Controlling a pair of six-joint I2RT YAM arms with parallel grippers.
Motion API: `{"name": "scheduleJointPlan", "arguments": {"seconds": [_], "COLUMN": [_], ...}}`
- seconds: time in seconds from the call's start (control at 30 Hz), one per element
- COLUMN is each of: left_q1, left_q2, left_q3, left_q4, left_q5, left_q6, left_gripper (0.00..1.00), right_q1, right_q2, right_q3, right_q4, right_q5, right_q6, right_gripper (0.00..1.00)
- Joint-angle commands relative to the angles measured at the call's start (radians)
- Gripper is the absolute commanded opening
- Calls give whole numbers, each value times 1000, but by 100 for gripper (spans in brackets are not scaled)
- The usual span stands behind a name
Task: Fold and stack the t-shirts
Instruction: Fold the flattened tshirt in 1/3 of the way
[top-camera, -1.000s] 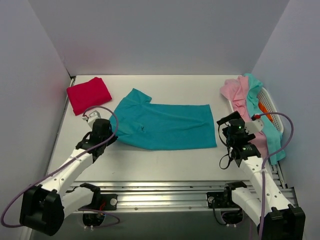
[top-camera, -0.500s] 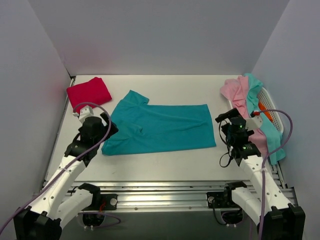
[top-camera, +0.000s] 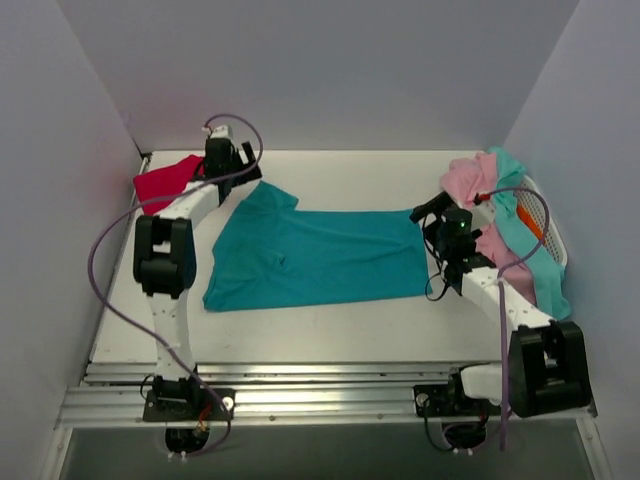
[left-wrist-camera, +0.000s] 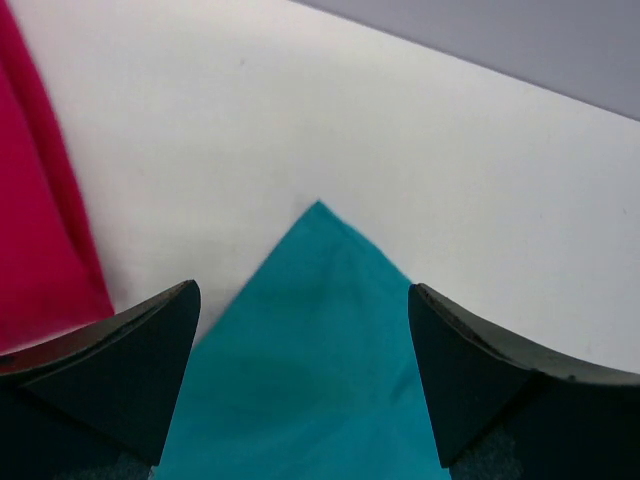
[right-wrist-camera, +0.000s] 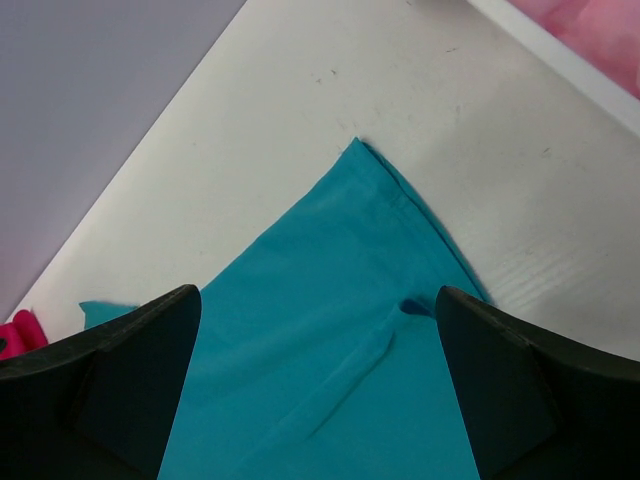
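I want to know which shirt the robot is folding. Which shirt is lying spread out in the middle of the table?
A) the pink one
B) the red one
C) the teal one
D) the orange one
C: the teal t-shirt lies flat in the middle of the table, while the red t-shirt sits at the far left corner and the pink t-shirt is heaped at the right edge.

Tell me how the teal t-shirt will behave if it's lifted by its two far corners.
The teal t-shirt will likely sag between the corners: it lies flat with soft wrinkles, so looks floppy. Its thin edges suggest little weight. On the smooth table it would probably slide easily.
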Motion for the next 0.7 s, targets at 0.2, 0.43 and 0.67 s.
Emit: {"name": "scheduleJointPlan", "arguments": {"seconds": [0.2, 0.43, 0.67], "left_q1": [64, 75, 70], "left_q2": [423, 531, 516], "left_q3": [601, 726, 618], "left_q4": [-237, -302, -241], "left_q5": [155, 224, 388], "left_q6": [87, -5, -103], "left_gripper": [94, 94, 94], "right_q1": [-16, -23, -28], "right_q2": [38, -3, -22], "right_q3": [-37, -52, -60], "right_q4": [176, 167, 150], "right_q5": [-67, -53, -39], "right_q6": [-25, -33, -34], "right_gripper": [100, 100, 100]}}
